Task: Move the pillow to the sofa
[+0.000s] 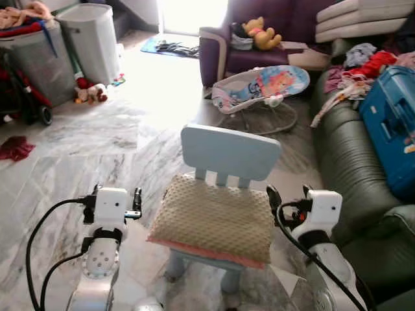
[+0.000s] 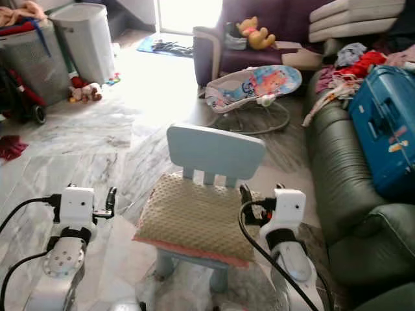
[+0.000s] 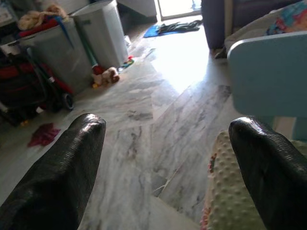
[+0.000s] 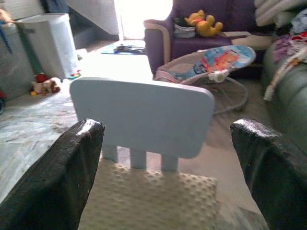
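Observation:
A beige bumpy pillow (image 1: 213, 219) with a pink edge lies on the seat of a small light-blue chair (image 1: 230, 152) straight ahead. A dark green sofa (image 1: 347, 162) runs along the right, a short way from the chair. My left gripper (image 1: 117, 194) is held up just left of the pillow, open, with the pillow's edge (image 3: 225, 201) beside one finger (image 3: 268, 172). On the pillow's right my right gripper (image 1: 288, 194) is open too, and between its fingers (image 4: 53, 177) the pillow (image 4: 153, 201) and the chair back (image 4: 144, 117) show.
On the sofa lie a blue suitcase (image 1: 392, 126) and heaped clothes (image 1: 363, 68). A baby bouncer (image 1: 266, 87) stands behind the chair, before a purple armchair (image 1: 259, 39) with a yellow plush bear. Grey bins (image 1: 87, 39), a stroller (image 1: 26, 97) and toys sit far left on the marble floor (image 1: 97, 136).

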{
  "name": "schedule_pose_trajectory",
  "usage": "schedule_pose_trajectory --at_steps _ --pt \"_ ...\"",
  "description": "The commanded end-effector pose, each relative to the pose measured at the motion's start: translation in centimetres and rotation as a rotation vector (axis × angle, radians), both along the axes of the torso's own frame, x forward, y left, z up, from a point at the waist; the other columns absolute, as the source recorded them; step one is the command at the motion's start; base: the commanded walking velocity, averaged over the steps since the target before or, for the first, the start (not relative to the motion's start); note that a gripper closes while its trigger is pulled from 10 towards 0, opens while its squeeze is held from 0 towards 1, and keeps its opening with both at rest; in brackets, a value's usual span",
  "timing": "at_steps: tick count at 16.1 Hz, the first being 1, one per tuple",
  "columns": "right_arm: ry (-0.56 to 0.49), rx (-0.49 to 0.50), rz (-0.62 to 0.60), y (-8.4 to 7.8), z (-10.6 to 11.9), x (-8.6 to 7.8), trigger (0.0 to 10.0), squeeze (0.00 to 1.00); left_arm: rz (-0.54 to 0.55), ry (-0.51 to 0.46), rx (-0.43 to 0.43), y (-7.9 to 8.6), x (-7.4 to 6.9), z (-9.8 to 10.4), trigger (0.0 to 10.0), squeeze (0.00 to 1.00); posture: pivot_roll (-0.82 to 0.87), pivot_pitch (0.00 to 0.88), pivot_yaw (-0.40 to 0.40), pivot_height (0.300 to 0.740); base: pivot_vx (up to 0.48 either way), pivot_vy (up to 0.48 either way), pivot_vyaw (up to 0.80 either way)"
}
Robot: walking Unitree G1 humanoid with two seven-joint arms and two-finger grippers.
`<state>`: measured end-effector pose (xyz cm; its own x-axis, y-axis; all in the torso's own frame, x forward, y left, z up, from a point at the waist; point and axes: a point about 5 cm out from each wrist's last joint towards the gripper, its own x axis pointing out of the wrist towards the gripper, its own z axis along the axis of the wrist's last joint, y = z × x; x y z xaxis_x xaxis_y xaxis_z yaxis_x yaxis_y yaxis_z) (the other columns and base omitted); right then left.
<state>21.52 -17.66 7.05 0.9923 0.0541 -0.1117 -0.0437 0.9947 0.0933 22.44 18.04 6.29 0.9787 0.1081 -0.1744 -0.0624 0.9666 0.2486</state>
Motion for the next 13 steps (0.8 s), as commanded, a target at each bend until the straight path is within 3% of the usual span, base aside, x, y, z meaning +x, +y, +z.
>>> schedule_pose_trajectory --at_steps 1,3,5,13 --pt "-0.005 0.004 -0.018 -0.4 0.3 -0.1 10.0 0.0 0.007 0.023 -0.013 0.2 0.3 -0.3 10.0 0.0 0.0 0.0 -0.03 0.74 0.0 0.0 0.0" --pt "-0.005 0.002 -0.034 -0.6 0.3 -0.2 10.0 0.0 0.04 0.023 -0.058 0.3 0.7 -0.1 10.0 0.0 -0.01 0.0 -0.024 0.74 0.0 0.0 0.0" --pt "-0.004 -0.008 -0.037 -0.7 0.2 0.0 10.0 0.0 0.04 0.029 -0.097 -0.6 0.8 -0.3 10.0 0.0 -0.02 0.0 -0.033 0.74 0.0 0.0 0.0" --pt "-0.015 -0.029 -0.055 -0.8 0.5 -0.2 10.0 0.0 -0.008 0.03 -0.124 -0.6 0.9 0.0 10.0 0.0 -0.05 0.0 0.01 0.74 0.0 0.0 0.0"
